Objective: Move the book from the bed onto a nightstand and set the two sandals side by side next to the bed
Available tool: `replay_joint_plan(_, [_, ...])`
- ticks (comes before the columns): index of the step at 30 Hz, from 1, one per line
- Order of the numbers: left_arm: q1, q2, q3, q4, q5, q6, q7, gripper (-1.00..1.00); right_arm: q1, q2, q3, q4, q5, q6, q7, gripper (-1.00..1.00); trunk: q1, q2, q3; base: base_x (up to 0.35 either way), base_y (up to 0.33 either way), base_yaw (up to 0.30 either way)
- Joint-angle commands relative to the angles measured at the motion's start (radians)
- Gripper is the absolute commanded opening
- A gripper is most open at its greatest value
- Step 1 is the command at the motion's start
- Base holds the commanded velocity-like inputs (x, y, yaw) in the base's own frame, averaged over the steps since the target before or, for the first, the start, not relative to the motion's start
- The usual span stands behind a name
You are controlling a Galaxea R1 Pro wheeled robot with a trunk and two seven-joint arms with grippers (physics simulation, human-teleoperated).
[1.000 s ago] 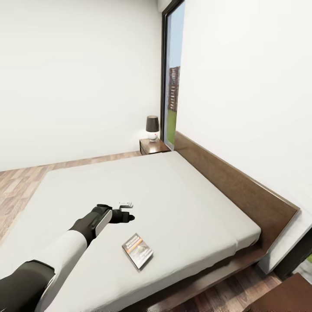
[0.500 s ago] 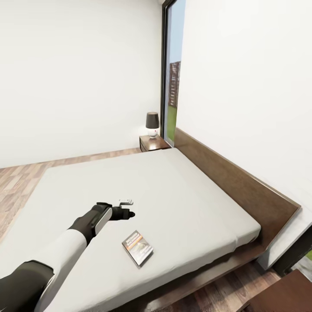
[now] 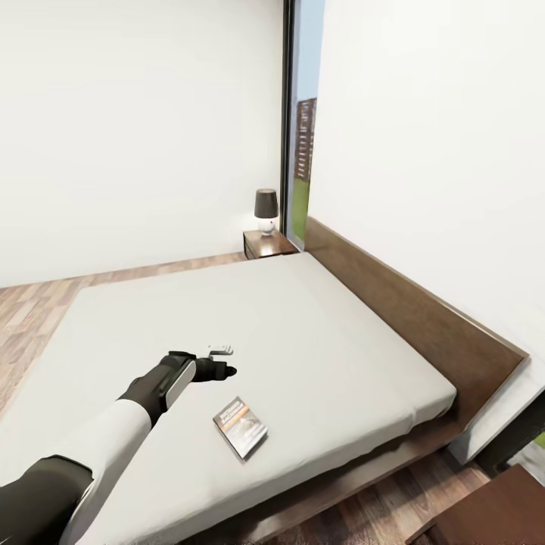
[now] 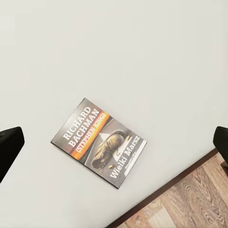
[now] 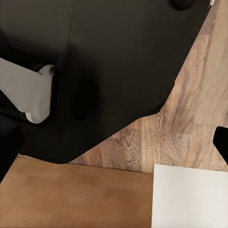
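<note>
So the book (image 3: 241,428) is seen lying flat on the light-grey mattress of the bed (image 3: 318,333), near the long side edge closest to the camera and well apart from the headboard (image 3: 424,318). From the left wrist view the cover (image 4: 99,142) can be read pretty clearly: dark, with an orange band, white lettering and a picture of a boot, and it's sitting at an angle to the mattress edge, with a strip of wood-plank floor (image 4: 190,199) visible past that edge.

The left end effector (image 3: 219,363) is held out over the mattress, just up and to the left of the book, not touching it. Its fingers are spread wide in the wrist view, one dark fingertip (image 4: 9,147) at each side of the frame with the book sitting between them, so it's released and nothing is gripped.

The right end effector (image 5: 114,152) is harder to judge. Dark tips are seen at both edges of its wrist view, so it looks released too, pointed down at floor planks, a dark robot body part (image 5: 104,71) and a pale corner (image 5: 190,197) that can't be identified.

At the far corner, a nightstand (image 3: 266,244) is tucked beside the headboard with a small dark-shaded lamp (image 3: 266,210) on it, right by the tall window (image 3: 301,136). A second dark wooden top (image 3: 499,515) is caught at the lower right.
</note>
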Motion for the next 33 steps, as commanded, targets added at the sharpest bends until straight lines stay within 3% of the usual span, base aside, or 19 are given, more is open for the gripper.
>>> replay_joint_plan(1, [-0.001,0.001,-0.005,-0.001,0.0,0.003,-0.002,1.0,-0.001,0.0,0.007,0.001,0.001,0.001,0.003,1.0,0.004,-0.009,-0.006,0.0,0.0,0.0])
replay_joint_plan(29, [0.001,0.001,-0.006,-0.004,0.0,-0.014,-0.004,1.0,0.0,0.001,0.008,0.001,0.001,0.001,0.003,1.0,0.111,-0.205,-0.14,0.0,0.0,0.0])
replay_joint_plan(33, [0.001,0.002,-0.006,-0.005,0.0,-0.015,-0.006,1.0,0.0,0.001,0.008,0.001,0.0,0.001,0.003,1.0,0.111,-0.205,-0.147,0.0,0.0,0.0])
